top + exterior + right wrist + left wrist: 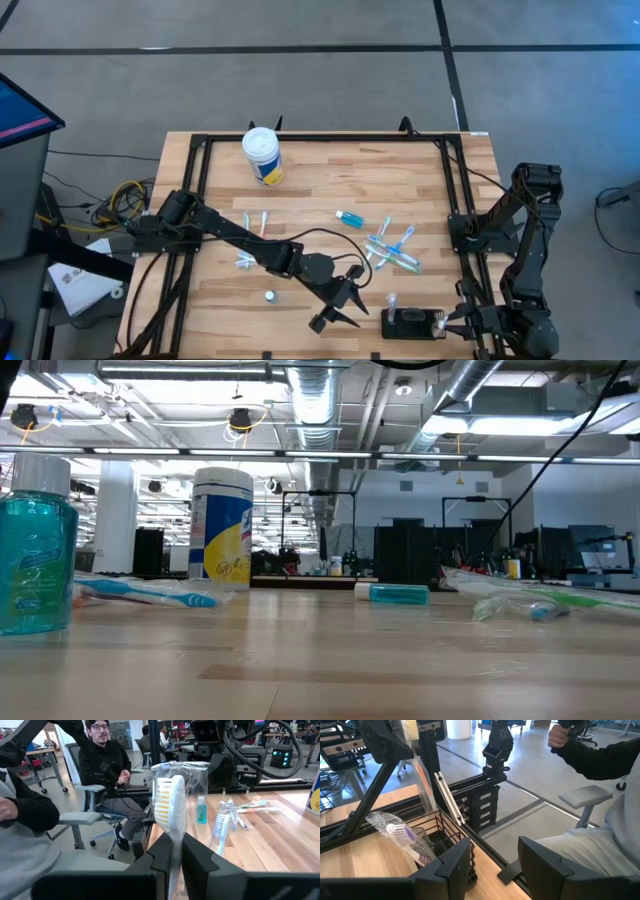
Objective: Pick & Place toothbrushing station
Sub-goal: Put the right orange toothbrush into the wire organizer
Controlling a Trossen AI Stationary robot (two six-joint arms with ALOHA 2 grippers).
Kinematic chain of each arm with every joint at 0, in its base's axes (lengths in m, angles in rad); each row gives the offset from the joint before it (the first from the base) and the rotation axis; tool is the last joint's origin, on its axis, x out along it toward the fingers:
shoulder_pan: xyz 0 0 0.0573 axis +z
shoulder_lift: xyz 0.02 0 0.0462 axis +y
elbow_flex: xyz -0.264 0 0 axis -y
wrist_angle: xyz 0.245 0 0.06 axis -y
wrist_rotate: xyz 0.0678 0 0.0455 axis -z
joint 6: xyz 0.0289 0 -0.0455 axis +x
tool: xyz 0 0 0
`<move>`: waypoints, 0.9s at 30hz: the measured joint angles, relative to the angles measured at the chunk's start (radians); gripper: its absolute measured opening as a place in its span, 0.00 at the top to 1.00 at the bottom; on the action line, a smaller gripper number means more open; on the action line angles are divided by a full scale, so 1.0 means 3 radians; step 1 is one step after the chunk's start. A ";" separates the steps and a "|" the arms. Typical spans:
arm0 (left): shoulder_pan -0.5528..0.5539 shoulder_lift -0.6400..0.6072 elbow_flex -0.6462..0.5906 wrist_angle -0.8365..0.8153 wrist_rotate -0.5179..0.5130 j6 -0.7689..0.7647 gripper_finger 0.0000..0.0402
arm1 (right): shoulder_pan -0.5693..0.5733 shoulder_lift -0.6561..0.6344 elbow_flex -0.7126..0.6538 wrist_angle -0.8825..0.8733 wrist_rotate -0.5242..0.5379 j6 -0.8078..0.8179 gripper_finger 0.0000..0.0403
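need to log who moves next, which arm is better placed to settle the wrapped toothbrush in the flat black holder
Right. The right gripper sits beside the flat black ribbed holder at the table's front edge, fingers round the wrapped white toothbrush. The left gripper hovers open beside it, holding nothing.

Grey floor [330, 80] crossed by dark lines surrounds the wooden table [330, 180], silver ceiling ducts [320, 405] overhead

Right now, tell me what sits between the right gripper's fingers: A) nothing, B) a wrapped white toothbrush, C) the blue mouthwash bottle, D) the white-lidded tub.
B: in the right wrist view a wrapped white toothbrush stands upright between the fingers of the right gripper, near the table's front right corner, by the black holder.
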 joint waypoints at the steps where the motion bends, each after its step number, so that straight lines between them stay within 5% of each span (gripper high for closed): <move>1: 0.0000 0.0000 0.0000 0.0000 0.0000 0.0000 0.60 | 0.0000 0.0000 0.0000 -0.0004 -0.0002 0.0000 0.92; 27: 0.0000 0.0000 0.0000 0.0000 0.0000 0.0000 0.60 | 0.0038 -0.0006 0.0001 -0.0097 -0.0158 0.0306 0.87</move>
